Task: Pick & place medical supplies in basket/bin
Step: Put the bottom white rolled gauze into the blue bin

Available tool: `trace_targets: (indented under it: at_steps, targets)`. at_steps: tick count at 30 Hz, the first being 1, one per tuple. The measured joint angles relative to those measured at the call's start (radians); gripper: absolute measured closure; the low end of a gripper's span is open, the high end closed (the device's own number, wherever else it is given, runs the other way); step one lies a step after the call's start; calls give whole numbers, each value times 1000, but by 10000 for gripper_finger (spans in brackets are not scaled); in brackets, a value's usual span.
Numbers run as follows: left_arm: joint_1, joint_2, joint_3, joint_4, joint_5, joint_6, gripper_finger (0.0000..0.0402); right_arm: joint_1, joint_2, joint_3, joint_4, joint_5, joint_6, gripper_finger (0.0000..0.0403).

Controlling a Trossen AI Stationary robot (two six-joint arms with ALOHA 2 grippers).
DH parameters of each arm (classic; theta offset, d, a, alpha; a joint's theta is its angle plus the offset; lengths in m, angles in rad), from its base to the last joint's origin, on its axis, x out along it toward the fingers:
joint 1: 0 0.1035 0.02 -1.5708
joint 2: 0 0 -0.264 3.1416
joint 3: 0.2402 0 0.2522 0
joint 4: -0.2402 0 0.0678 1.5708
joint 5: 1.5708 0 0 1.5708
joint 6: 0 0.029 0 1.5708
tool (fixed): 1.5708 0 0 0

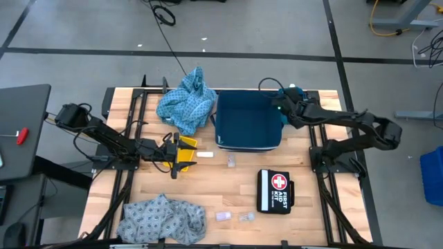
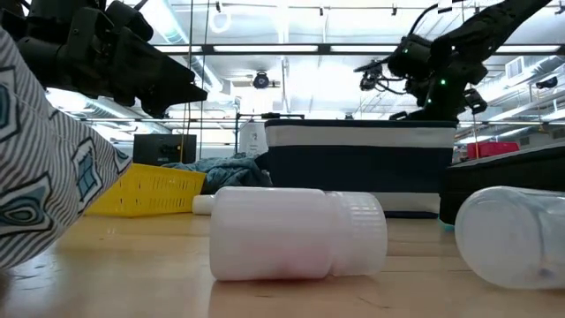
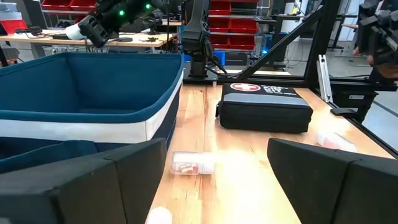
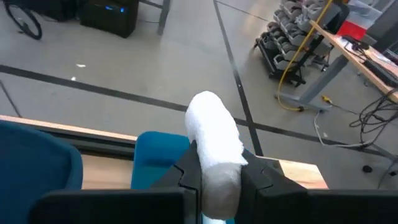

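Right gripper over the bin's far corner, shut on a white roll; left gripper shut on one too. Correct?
Not quite. The left gripper is open and holds nothing, as the left wrist view shows. The rest stands: the right gripper is shut on a white roll over the bin's far corner.

bin (image 1: 248, 121) table rear-centre | cloth (image 1: 185, 102) left | kit (image 1: 275, 191) in front

One camera looks straight down on the whole bench (image 1: 228, 187). One sits at bench-top height, very close to a white bottle (image 2: 296, 232), facing the room. Each wrist camera looks forward past its own arm's fingers. The blue bin (image 1: 248, 121), at 12 o'clock overhead, appears in all views.
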Motion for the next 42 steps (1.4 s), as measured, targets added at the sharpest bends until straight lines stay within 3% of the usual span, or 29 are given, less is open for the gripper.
trace_targets:
  at_steps: [6,22,34,39,42]
  targets:
    - [0,0,0,0,0,-3,119,-58,-61,0,-90,-134,5,356]
    - [0,0,0,0,0,-4,119,-144,-64,0,-232,-404,-18,356]
    - [0,0,0,0,0,-4,119,-192,-62,2,-289,-526,-71,356]
    - [0,0,0,0,0,-4,119,-193,-62,2,-272,-526,-77,356]
    - [0,0,0,0,0,-4,119,-193,-61,2,-255,-523,-77,325]
